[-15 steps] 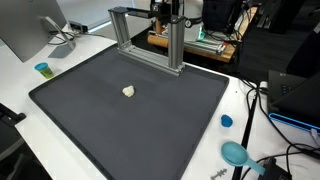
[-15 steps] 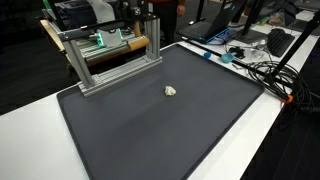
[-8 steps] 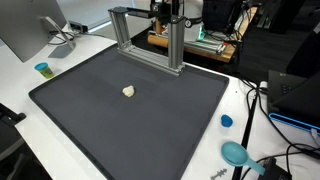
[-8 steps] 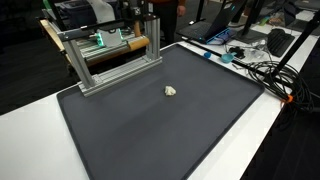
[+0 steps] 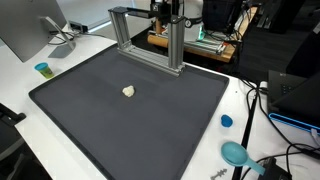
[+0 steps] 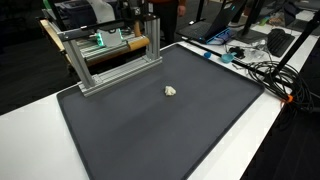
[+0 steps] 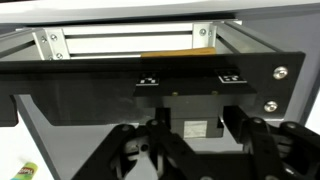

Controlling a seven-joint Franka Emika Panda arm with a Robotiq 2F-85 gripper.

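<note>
Metal frame [image 5: 176, 45] is standing at the far edge of the dark mat [image 5: 150, 125] on the table [image 5: 20, 85]. Claw [image 7: 195, 140] is hanging close against the frame at that far end; the frame's pale beams are filling the upper wrist view. Claw fingers [image 7: 135, 150] are standing partly apart, with a dark block between them. Small white lump [image 5: 128, 91] is lying mid-mat, nearer than the frame and slightly left, well apart from the claw.

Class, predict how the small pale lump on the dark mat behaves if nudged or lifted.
The pale lump looks tiny, so probably light. Its lumpy outline suggests it would tumble rather than roll smoothly.
</note>
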